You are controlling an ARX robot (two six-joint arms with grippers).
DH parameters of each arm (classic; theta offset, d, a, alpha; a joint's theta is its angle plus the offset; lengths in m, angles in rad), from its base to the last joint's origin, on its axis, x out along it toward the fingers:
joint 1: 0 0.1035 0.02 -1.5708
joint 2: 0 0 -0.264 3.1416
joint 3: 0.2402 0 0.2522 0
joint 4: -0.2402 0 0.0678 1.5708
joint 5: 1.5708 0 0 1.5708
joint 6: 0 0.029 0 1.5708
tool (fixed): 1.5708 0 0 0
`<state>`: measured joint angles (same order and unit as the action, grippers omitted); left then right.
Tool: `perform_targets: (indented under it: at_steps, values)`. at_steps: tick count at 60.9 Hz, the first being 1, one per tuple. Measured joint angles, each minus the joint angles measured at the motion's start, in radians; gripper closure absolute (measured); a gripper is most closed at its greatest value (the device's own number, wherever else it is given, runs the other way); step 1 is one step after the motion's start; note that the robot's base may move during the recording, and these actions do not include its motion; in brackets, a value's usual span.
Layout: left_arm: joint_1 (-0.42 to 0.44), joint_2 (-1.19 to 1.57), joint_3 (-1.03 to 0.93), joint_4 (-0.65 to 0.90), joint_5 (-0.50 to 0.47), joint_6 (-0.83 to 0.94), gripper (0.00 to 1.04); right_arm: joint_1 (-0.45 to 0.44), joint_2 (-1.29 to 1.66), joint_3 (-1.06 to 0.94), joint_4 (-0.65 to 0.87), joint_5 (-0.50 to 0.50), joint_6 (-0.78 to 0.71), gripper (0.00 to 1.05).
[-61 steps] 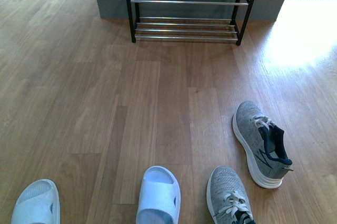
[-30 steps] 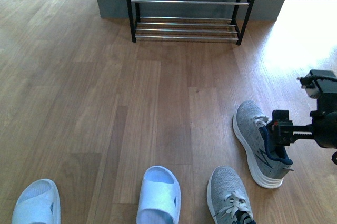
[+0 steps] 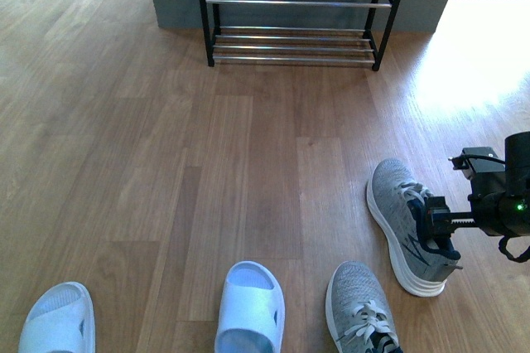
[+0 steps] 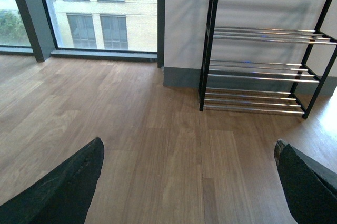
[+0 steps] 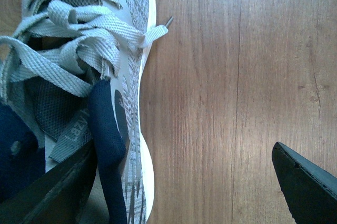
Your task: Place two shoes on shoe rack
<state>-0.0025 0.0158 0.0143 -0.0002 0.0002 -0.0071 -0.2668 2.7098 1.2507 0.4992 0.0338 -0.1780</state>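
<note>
Right gripper hovering over grey sneaker lying on floor at 4 o'clock. Jaws gaping wide, one finger sitting beside dark collar. Left gripper also spreading wide, gripping nothing. Shoe rack standing at 12 o'clock.

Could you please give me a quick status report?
Left gripper open, holding nothing. Right gripper open, straddling side wall of grey sneaker. Shoe rack ahead, no shoes on it; second sneaker close by.

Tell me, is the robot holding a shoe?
Nothing yet. The right end effector is open at the sneaker collar; the left end effector is open and empty.
</note>
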Motion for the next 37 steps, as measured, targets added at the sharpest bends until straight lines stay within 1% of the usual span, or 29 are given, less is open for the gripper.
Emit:
perform_targets:
  at_steps: [6, 18, 21, 28, 30, 37]
  values:
    - [0.0, 0.0, 0.0, 0.0, 0.0, 0.0, 0.09, 0.0, 0.012, 0.006, -0.01, -0.042, -0.026, 0.09]
    - [0.0, 0.0, 0.0, 0.0, 0.0, 0.0, 0.09, 0.0, 0.063, 0.051, -0.031, -0.073, -0.026, 0.09]
    - [0.0, 0.0, 0.0, 0.0, 0.0, 0.0, 0.09, 0.0, 0.076, 0.057, -0.031, -0.077, -0.019, 0.15]
    - [0.0, 0.0, 0.0, 0.0, 0.0, 0.0, 0.09, -0.002, 0.093, 0.068, -0.013, -0.08, 0.009, 0.34]
    - [0.0, 0.0, 0.0, 0.0, 0.0, 0.0, 0.09, -0.001, 0.095, 0.068, -0.008, -0.08, 0.013, 0.37]
    - [0.0, 0.0, 0.0, 0.0, 0.0, 0.0, 0.09, 0.003, 0.097, 0.064, 0.014, -0.097, 0.04, 0.57]
